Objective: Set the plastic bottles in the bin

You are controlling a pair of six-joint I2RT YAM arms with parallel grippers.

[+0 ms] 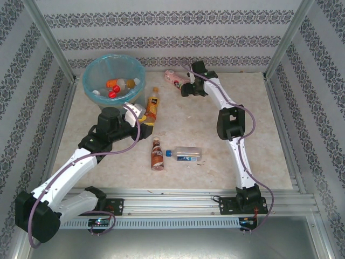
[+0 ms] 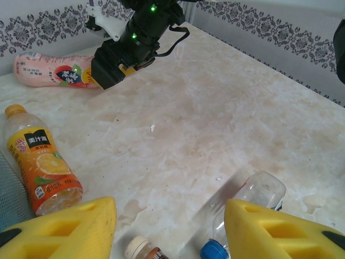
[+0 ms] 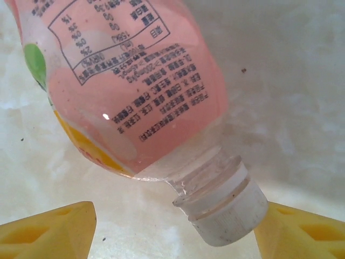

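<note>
The bin (image 1: 90,70), lined with a pale blue bag, stands at the back left with a few bottles (image 1: 113,86) inside. On the table lie an orange-label bottle (image 1: 153,106) (image 2: 42,164), a brown bottle (image 1: 157,154) (image 2: 138,249), a clear blue-capped bottle (image 1: 186,154) (image 2: 256,195) and a pink bottle (image 1: 174,77) (image 2: 49,69) (image 3: 135,81). My left gripper (image 1: 141,116) (image 2: 170,216) hovers open and empty beside the orange bottle. My right gripper (image 1: 183,89) (image 2: 114,69) (image 3: 175,226) is open, its fingers either side of the pink bottle's white cap (image 3: 229,213).
Patterned walls and metal posts (image 1: 51,40) close in the table on three sides. A metal rail (image 1: 178,202) runs along the near edge, where both arm bases sit. Bare marble-look tabletop (image 1: 259,140) lies to the right.
</note>
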